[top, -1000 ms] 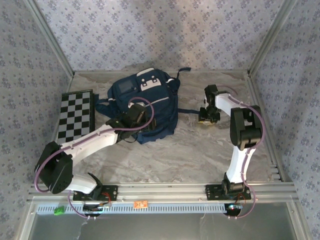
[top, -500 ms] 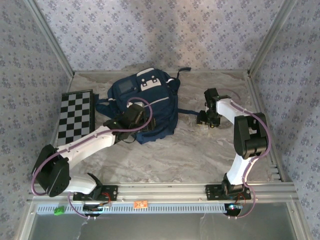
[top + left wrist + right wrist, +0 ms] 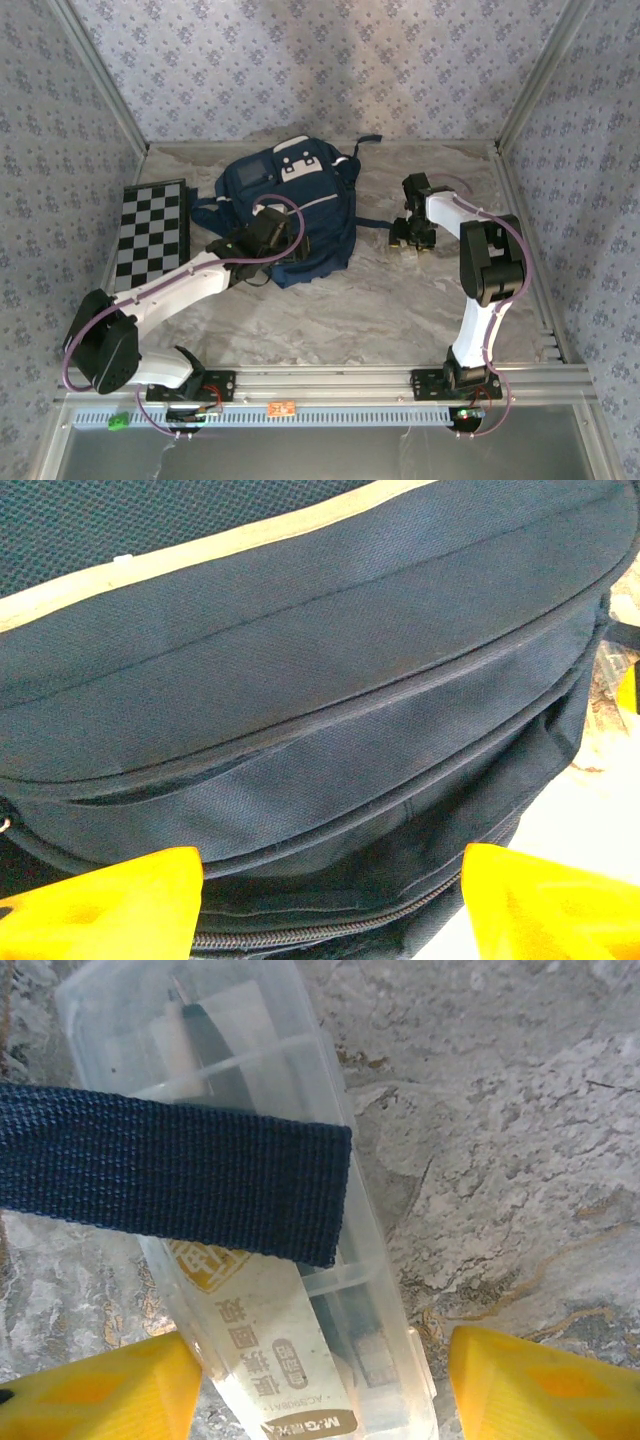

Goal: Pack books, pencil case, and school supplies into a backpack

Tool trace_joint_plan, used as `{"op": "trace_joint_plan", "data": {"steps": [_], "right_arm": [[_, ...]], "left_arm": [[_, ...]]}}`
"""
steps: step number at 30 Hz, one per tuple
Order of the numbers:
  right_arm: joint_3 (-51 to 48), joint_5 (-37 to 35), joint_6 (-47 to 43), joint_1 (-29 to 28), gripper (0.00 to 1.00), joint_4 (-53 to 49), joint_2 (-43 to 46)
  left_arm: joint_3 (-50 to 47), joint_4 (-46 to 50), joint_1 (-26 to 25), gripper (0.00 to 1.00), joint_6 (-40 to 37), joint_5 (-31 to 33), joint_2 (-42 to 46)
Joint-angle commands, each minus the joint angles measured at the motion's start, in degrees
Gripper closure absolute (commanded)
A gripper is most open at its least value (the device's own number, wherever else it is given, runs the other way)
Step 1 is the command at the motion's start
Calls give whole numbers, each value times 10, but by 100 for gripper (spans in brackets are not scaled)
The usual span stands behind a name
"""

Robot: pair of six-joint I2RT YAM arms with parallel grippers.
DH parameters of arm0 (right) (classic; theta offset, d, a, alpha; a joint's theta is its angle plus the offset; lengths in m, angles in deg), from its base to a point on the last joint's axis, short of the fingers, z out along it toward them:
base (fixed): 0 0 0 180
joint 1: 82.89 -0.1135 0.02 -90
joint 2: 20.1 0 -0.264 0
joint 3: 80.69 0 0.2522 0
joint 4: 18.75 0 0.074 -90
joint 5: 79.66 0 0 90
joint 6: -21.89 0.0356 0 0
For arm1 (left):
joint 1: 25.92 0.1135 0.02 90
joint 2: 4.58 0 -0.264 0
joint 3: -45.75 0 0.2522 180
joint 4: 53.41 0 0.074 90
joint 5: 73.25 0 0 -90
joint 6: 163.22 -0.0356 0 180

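Since a second ago the right arm has drawn its elbow back in and carried the right gripper [image 3: 410, 234] slightly left, toward the backpack [image 3: 290, 200]. Its jaws have also spread. The left arm's shoulder has settled a little lower, while the left gripper [image 3: 268, 238] has hardly shifted.

The backpack lies flat at the far middle of the table [image 3: 400, 300], its white patches at the far end. A checkered board [image 3: 150, 232] lies to its left. A dark strap [image 3: 372, 222] trails from the backpack to the right.

In the right wrist view, the end of that strap lies across a clear box [image 3: 290, 1330] of pens resting on the marble top, to the right of the backpack. The yellow fingers [image 3: 100, 1390] stand wide on either side of the box's lower end. The left one is just beside it and the right one is apart from it, so the box is between them but not gripped.

The left gripper hangs over the near edge of the backpack. The left wrist view shows its jaws wide and holding nothing, with navy fabric, a pale stripe [image 3: 230, 540] and a zip [image 3: 300, 935] ahead of the fingertips.
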Motion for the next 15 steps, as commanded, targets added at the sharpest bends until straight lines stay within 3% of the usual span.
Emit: {"op": "trace_joint_plan", "data": {"steps": [1, 15], "right_arm": [[-7, -5, -13, -3, 35, -8, -13], [-25, 3, -25, -3, 51, -9, 4]], "left_arm": [[-1, 15, 6, 31, -11, 10, 13], [-1, 24, 16, 30, -15, 9, 22]]}}
